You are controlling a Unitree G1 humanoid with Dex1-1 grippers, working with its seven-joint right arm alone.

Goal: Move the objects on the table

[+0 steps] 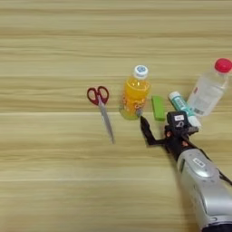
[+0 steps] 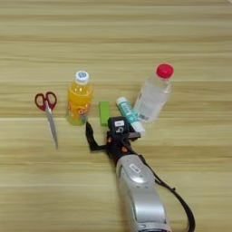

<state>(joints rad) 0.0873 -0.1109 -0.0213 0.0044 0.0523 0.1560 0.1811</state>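
At mid-frame the juice bottle [image 2: 79, 98], green bar [image 2: 104, 113] and tube [image 2: 129, 115] sit in a row on the table [image 2: 116, 41]. Scissors [image 2: 47, 113] lie left, a clear red-capped bottle [image 2: 153, 94] stands right. The gripper [image 2: 106, 131] sits just below the bar, fingers spread, pinching nothing.

On the table [image 1: 54, 181] a row runs left to right: scissors [image 1: 101, 110] at the left; the juice bottle [image 1: 134, 94] standing right of them; the flat bar [image 1: 158, 108] just right of the bottle; the tube [image 1: 180, 106] beside the bar; a larger bottle [image 1: 209, 88] standing at far right; the right gripper [image 2: 105, 129] sits on the near side of the bar and tube, its arm [image 2: 138, 195] reaching in from the near edge.
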